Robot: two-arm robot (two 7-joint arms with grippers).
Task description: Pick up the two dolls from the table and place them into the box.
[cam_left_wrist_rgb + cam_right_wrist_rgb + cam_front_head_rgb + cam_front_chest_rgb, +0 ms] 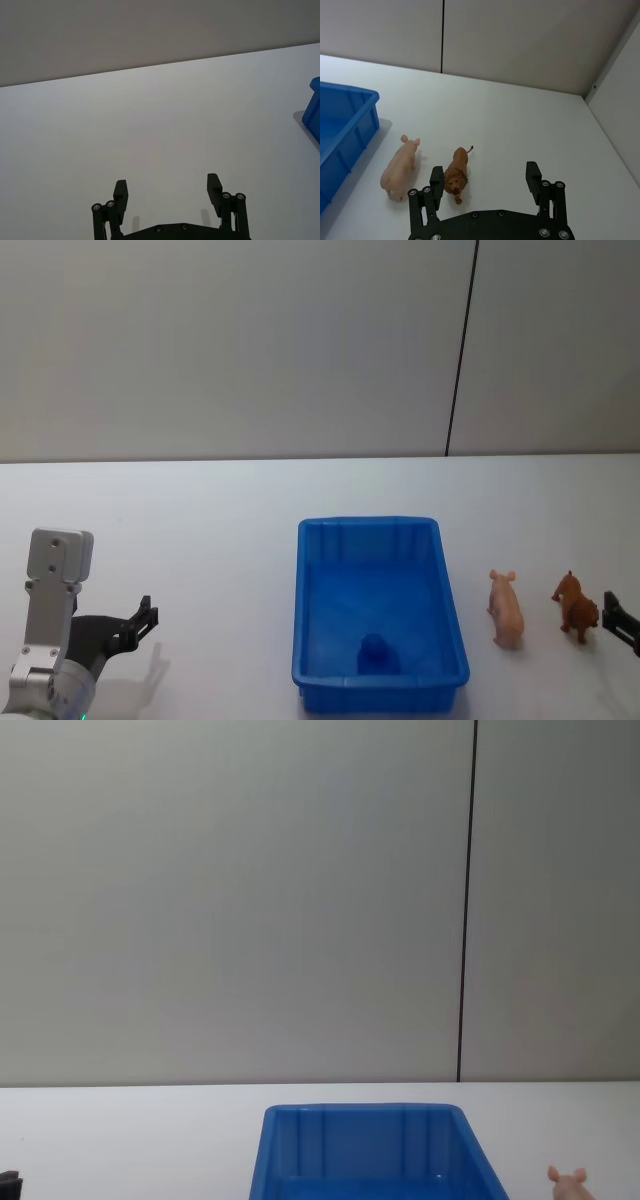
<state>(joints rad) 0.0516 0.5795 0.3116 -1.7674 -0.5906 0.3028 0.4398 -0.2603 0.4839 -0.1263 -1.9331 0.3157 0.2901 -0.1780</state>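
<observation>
Wide table (200, 560) left of box (380, 696)

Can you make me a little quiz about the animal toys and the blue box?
1. True or false: the pink pig doll and the brown lion doll are inside the blue box.
2. Which doll stands nearer the box? A) the pig B) the lion
3. Fill the gap: the right gripper, next to the lion, is ____ (open or shut).

Key
1. False. Both stand on the table, to the robot's right of the box.
2. A.
3. Open. The left gripper is open too, over the table at the robot's left.
</observation>
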